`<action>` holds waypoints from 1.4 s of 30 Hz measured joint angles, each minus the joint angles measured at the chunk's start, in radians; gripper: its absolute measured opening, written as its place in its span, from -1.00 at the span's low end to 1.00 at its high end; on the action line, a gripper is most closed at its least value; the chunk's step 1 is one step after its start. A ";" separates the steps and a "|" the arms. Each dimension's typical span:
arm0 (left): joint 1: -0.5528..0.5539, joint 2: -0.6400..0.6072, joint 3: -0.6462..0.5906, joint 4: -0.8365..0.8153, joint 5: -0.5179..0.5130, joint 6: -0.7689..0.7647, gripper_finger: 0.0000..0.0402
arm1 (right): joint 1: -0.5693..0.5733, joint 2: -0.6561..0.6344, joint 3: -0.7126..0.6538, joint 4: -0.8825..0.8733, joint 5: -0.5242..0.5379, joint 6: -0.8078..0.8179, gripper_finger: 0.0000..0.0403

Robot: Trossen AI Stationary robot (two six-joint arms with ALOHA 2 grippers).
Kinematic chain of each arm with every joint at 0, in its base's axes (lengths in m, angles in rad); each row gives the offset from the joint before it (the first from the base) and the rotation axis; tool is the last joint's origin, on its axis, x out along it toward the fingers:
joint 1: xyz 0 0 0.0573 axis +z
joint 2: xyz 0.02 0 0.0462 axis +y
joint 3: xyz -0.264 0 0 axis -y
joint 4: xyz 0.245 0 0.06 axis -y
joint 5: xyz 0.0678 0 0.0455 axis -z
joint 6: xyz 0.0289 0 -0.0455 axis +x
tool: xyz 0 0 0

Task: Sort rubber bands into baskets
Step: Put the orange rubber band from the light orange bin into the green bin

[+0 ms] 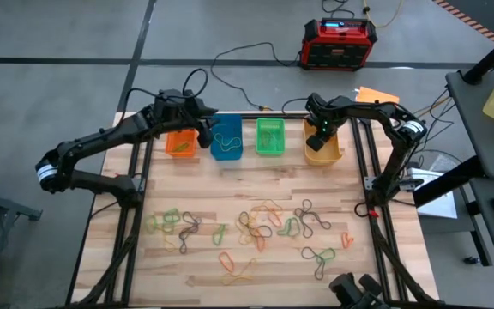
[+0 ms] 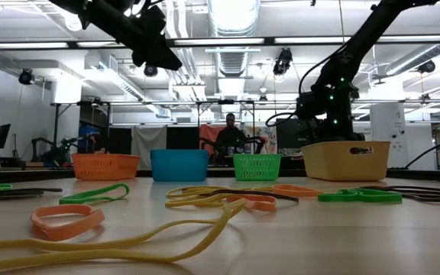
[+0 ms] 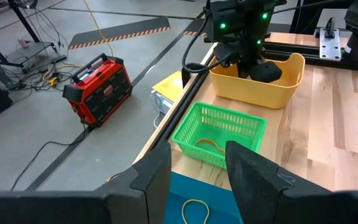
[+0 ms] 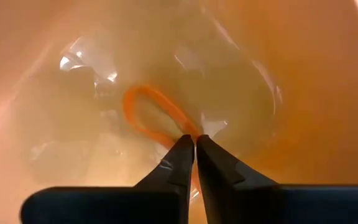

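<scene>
Right wrist view, right tool (image 4: 194, 144) closed, orange band (image 4: 151, 115)

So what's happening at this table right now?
A two-armed robot is sorting rubber bands into four small baskets. The right claw is down inside the yellow basket, shut, with an orange band lying at its tips. The left claw hangs open over the blue basket. Many bands remain loose on the table.
</scene>
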 joint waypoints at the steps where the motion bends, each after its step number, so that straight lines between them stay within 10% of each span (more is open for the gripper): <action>1: 0.000 0.000 0.000 0.000 0.000 0.000 -0.32 | 0.000 -0.005 0.000 -0.001 0.000 0.000 -0.95; 15: 0.000 0.000 0.000 -0.016 0.000 0.000 -0.32 | 0.004 -0.093 0.001 -0.026 -0.235 -0.023 -0.90; 32: 0.000 0.000 0.000 -0.015 0.000 0.009 -0.32 | 0.007 -0.033 -0.032 0.017 -0.236 -0.076 -0.30; 42: 0.000 0.000 0.000 -0.015 0.000 0.009 -0.32 | 0.002 -0.030 -0.045 0.061 -0.200 -0.071 -0.61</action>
